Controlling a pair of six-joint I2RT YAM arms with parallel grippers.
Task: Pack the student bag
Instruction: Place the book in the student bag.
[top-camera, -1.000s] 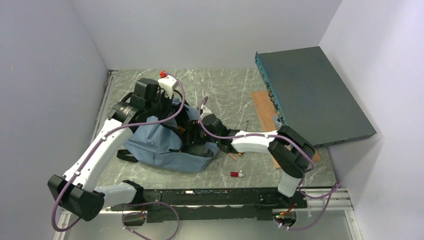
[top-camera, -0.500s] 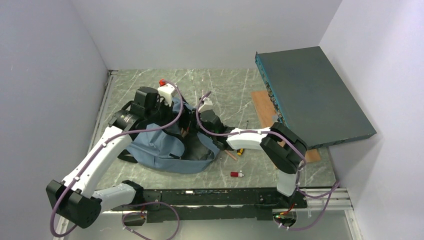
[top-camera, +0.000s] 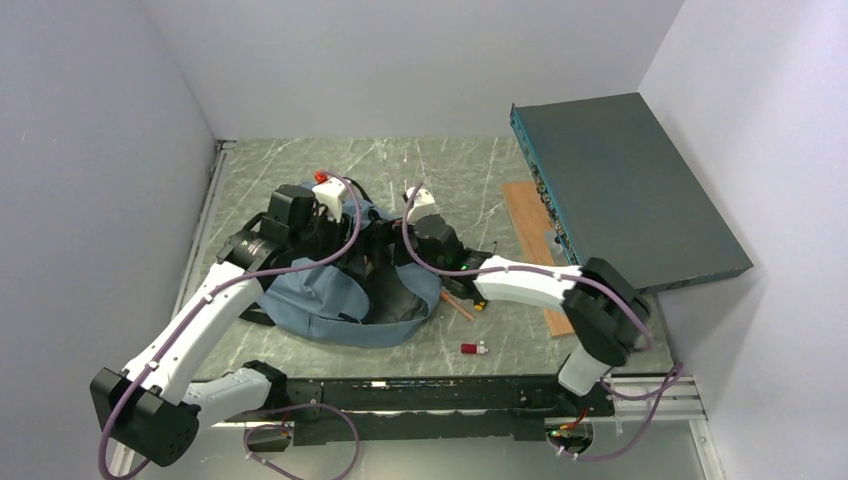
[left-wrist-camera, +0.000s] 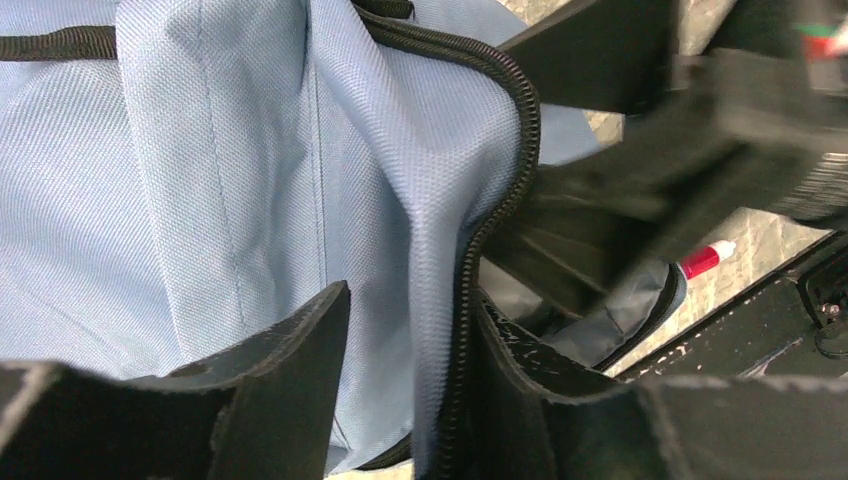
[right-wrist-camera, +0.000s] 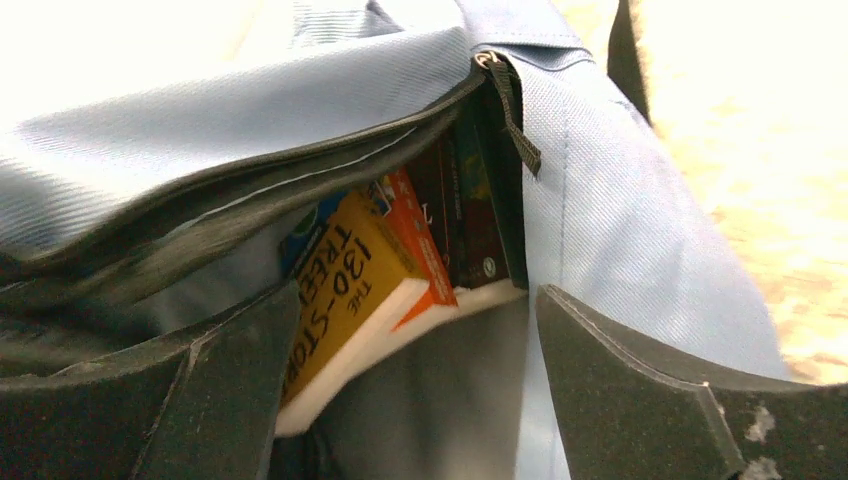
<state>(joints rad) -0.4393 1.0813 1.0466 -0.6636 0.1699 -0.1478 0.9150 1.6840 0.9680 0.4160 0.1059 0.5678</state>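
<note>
Student bag (top-camera: 330, 300), dusty blue, lying unzipped, books (right-wrist-camera: 350, 290) inside.
Left gripper (left-wrist-camera: 408, 300): half-spread astride the zipper (left-wrist-camera: 503, 200). Right gripper (right-wrist-camera: 418, 295): spread wide at the mouth, holding nothing.

Dusty-blue student bag (top-camera: 322, 300), black zipper (left-wrist-camera: 521, 130); yellow book (right-wrist-camera: 342, 278), orange corner

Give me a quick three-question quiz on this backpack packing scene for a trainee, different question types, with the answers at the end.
1. True or false: the student bag is zipped shut.
2. The frontmost book inside the bag has a cover that is mainly: A yellow, B purple, C grey.
3. Where does the small red item lie?
Key: 1 false, its mouth gapes open. 2 A. 3 On the table, outside the bag.
</note>
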